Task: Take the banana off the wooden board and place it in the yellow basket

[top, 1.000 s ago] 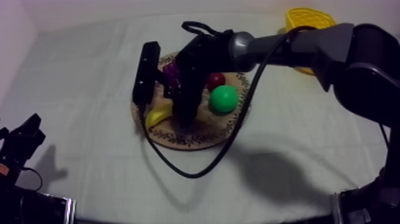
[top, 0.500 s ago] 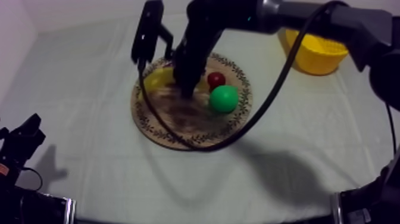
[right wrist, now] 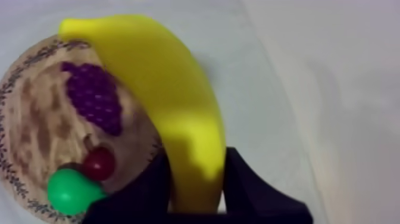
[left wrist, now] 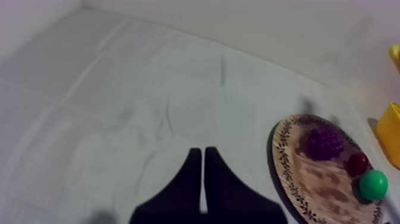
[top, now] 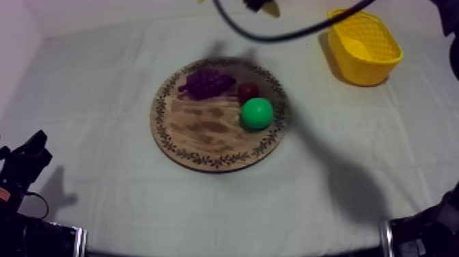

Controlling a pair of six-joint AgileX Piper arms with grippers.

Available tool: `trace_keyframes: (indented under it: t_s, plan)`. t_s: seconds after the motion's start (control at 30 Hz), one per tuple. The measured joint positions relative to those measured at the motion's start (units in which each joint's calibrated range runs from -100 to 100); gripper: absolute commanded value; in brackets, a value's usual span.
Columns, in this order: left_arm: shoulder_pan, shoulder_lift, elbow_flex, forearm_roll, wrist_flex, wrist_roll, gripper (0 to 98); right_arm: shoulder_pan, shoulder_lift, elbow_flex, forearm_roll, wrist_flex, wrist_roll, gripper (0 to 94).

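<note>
The yellow banana [right wrist: 166,101] hangs in the air above the wooden board [right wrist: 36,125], and my right gripper [right wrist: 196,190] is shut on its lower end. In the top view that gripper [top: 263,5] is high at the far edge, a yellow tip of the banana [top: 272,8] beside it, left of the yellow basket [top: 365,46]. The board [top: 205,130] lies mid-table. My left gripper [left wrist: 202,179] is shut on nothing, fingers together, low at the left [top: 26,158].
On the board stay purple grapes [top: 205,82], a small red fruit [top: 247,90] and a green pear [top: 257,113]. The left wrist view has the board [left wrist: 309,179] and the basket's wall [left wrist: 390,134] off to the side. White cloth runs all around the board.
My right arm has lifted the banana off the board and risen toward the far edge, nearer the basket. The grapes are uncovered. The left arm has not moved.
</note>
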Motion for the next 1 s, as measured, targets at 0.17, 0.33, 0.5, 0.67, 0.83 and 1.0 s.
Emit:
trace_keyframes:
  t_s: [0.17, 0.33, 0.5, 0.67, 0.83, 1.0]
  plan:
    - [0.0, 0.0, 0.0, 0.0, 0.0, 0.0, 0.1, 4.9, 0.4, -3.6, 0.7, 0.9, -1.1, 14.4]
    - [0.0, 0.0, 0.0, 0.0, 0.0, 0.0, 0.1, 9.7, 1.0, -2.8, 1.1, 1.1, -2.0, 14.1]
    - [0.0, 0.0, 0.0, 0.0, 0.0, 0.0, 0.1, 14.2, 1.0, -1.0, 1.3, 0.7, -2.4, 13.9]
    - [0.0, 0.0, 0.0, 0.0, 0.0, 0.0, 0.1, 17.9, 1.0, 1.3, 1.2, 0.0, -2.4, 13.8]
    - [0.0, 0.0, 0.0, 0.0, 0.0, 0.0, 0.1, 20.8, 1.1, 5.9, 1.5, -2.6, -2.4, 14.5]
    - [0.0, 0.0, 0.0, 0.0, 0.0, 0.0, 0.1, 22.0, 1.1, 11.9, 2.2, -6.0, -2.8, 14.6]
